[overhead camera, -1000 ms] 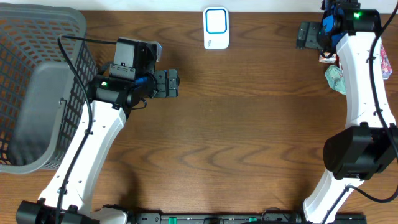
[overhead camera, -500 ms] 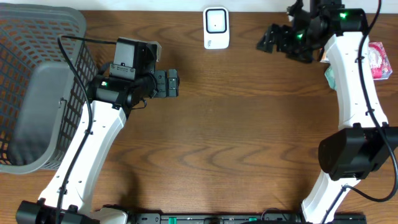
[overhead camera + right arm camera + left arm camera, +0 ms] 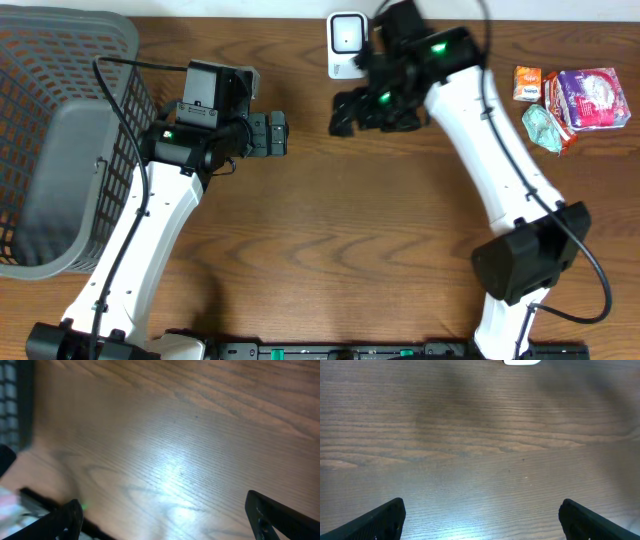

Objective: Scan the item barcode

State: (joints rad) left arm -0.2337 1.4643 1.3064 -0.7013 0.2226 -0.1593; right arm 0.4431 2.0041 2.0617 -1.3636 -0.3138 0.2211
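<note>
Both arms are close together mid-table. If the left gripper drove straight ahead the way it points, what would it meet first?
Likely the table top below, not the right gripper, which lies roughly in line with the left gripper in the overhead view. Only table shows between them, and their relative heights are unclear.

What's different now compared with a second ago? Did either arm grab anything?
The right tool swung left from the table's far right corner to just beside the white scanner, open and empty, uncovering the snack packets. Nothing was grabbed or released. The left tool, also open, and the basket stayed put.
</note>
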